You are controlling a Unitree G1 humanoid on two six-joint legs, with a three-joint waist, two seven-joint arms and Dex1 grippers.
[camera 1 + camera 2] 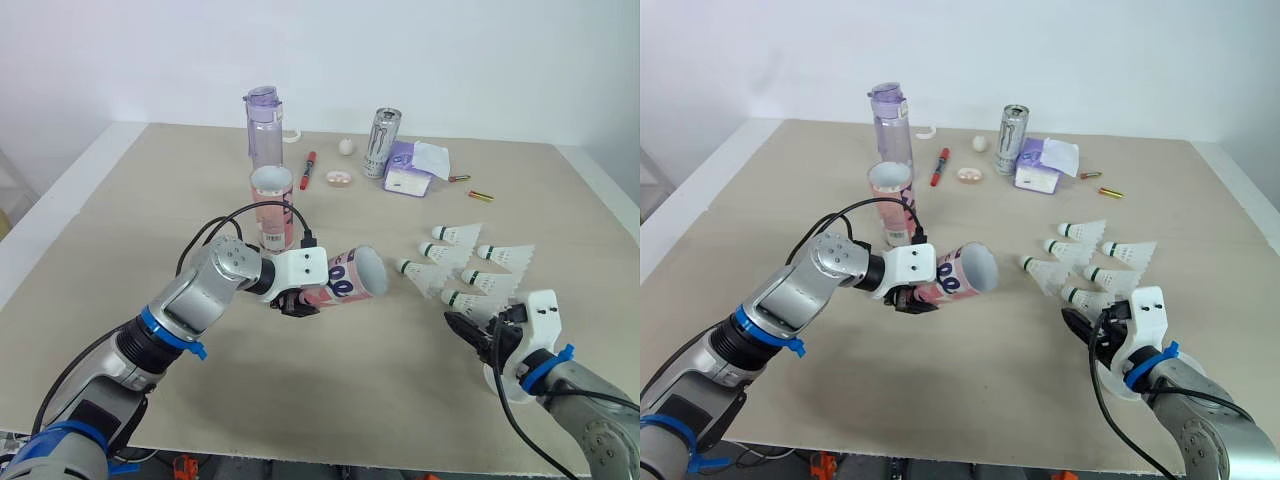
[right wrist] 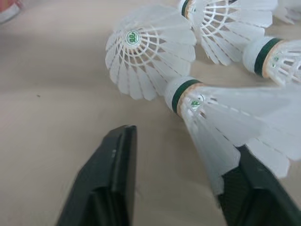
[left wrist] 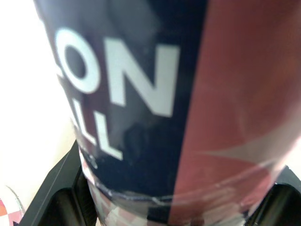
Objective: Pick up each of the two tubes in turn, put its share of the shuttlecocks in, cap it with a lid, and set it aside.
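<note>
Holding one tube level, mouth toward the shuttlecocks.
Above the table (image 1: 120, 200), grips the tube (image 1: 345, 277) crosswise in the clenched left jaws, long axis level, open mouth facing the robot's right toward the shuttlecock cluster (image 1: 470, 265); leaves the second tube (image 1: 271, 205) upright just behind. Closes the right jaws low at the cluster's near edge, with the skirt of the nearest shuttlecock (image 2: 207, 113) reaching in close against one finger, cork pointing away toward the tube. Probably calls for finishing the close on that skirt, then carrying it left, cork first.
</note>
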